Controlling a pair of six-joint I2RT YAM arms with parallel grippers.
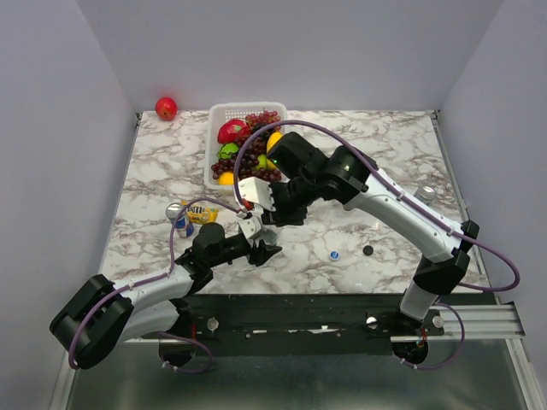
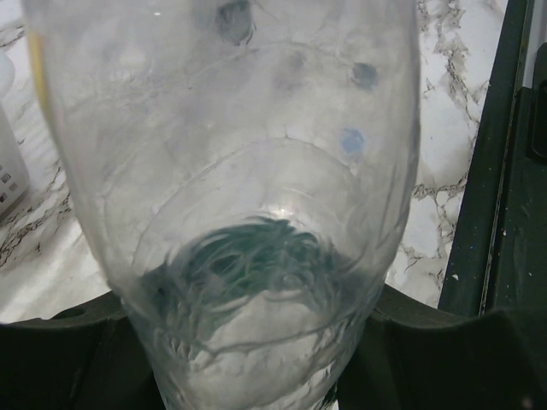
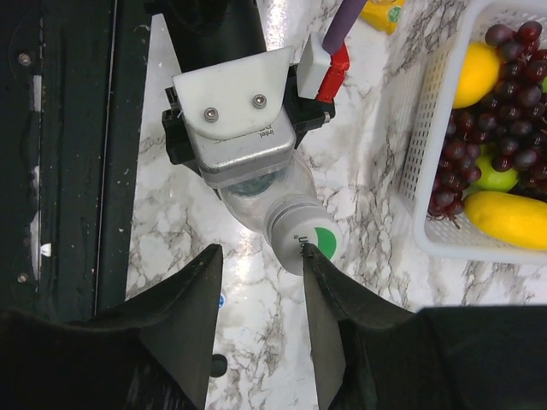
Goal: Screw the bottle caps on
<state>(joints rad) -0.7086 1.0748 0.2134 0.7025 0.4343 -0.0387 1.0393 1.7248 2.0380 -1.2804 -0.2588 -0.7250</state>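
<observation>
At the left of the top view, a drink can (image 1: 179, 220) stands on the bench (image 1: 385, 145). Its label is too small to read. The left end effector (image 1: 261, 246) is clamped on a clear bottle (image 2: 239, 171). Only the right wrist view shows the white-green cap (image 3: 306, 236) on the bottle's neck, with blurry writing. It sits at one fingertip of the right end effector (image 3: 261, 249), whose fingers are apart. Farther right, the blue cap (image 1: 334, 254) and black cap (image 1: 367, 250) lie on the bench.

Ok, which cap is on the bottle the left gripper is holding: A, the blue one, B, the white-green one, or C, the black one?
B: the white-green cap sits on the neck of the clear bottle, while the blue cap and the black cap lie loose on the marble table.
</observation>
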